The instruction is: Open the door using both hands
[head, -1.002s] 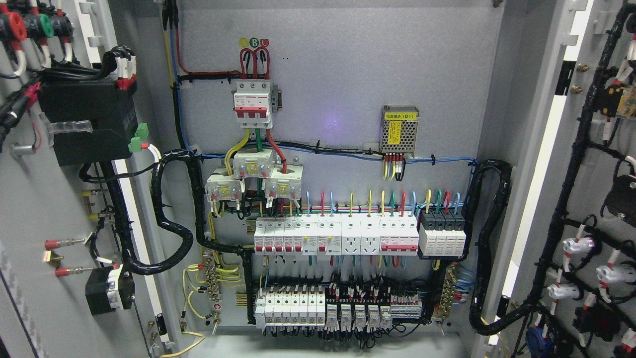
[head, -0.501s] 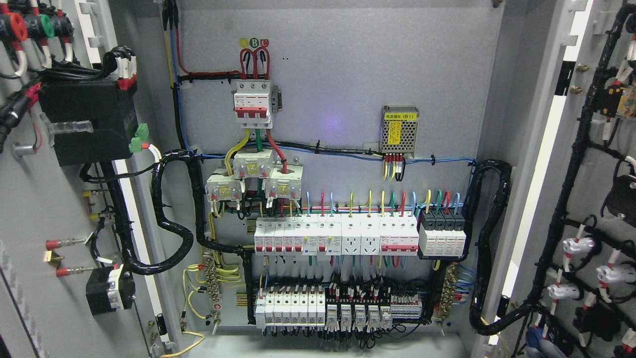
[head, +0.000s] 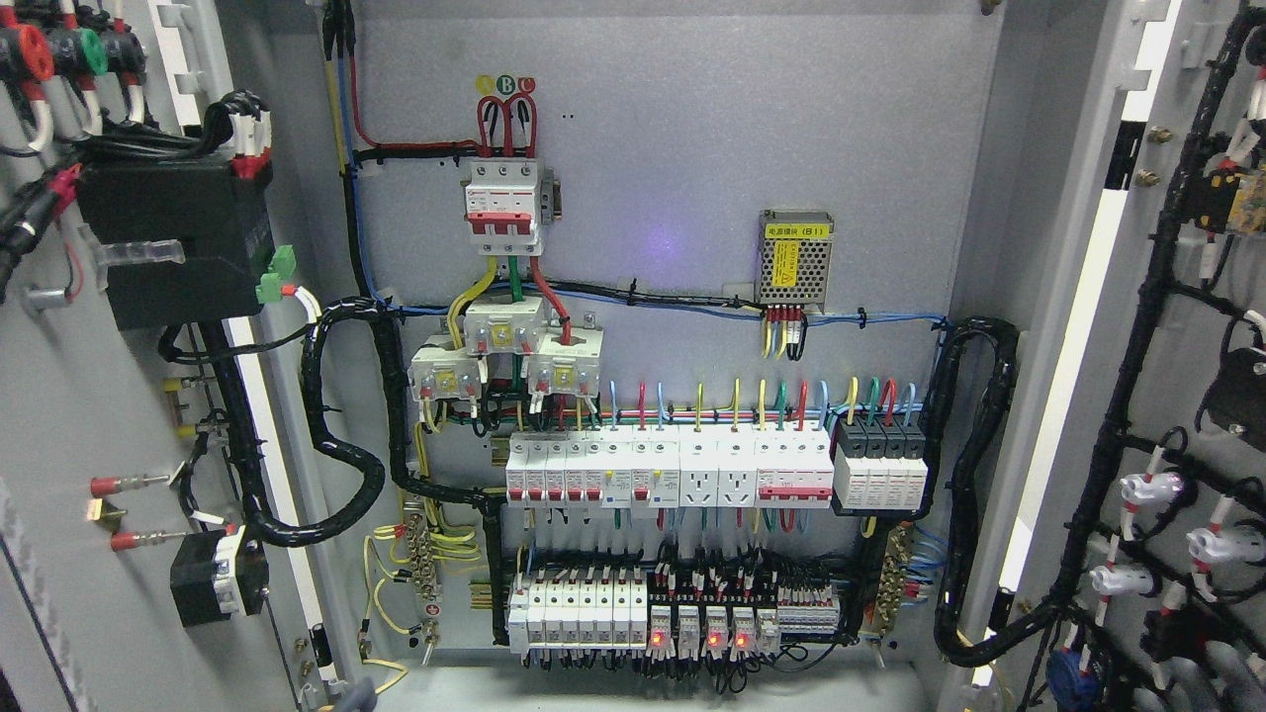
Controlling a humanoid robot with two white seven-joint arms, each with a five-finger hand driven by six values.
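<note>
**Both cabinet doors stood wide, hands barely in frame**

The electrical cabinet [head: 692, 148] was already open. The left door [head: 59, 396] was swung out at the picture's left and the right door [head: 1187, 346] at its right, each showing its wired inner face to the camera. Both doors ran tall and upright, their hinge edges vertical beside the cabinet's side walls. Between them the back panel lay fully exposed: the main breaker [head: 504, 203] near the top, a small mesh-cased power supply [head: 794, 259] to its right, a row of breakers [head: 668, 465] below, and relays [head: 697, 633] showing red lights along the bottom.

The left hand [head: 354, 698] showed only as a grey blur at the bottom edge, just beside the foot of the left door's hinge side, with the door rising up and to the left of it. The right hand [head: 1202, 682] was a pale smear in the lower right corner, in front of the bottom of the right door's inner face. How far either hand was open, or whether it held anything, could not be told. Neither could be seen touching a door.

Each hand sat nearer its own door, so no reaching across looked necessary. Judging by how the doors lay, the opening seemed essentially done, with at most a final outward push left.
</note>
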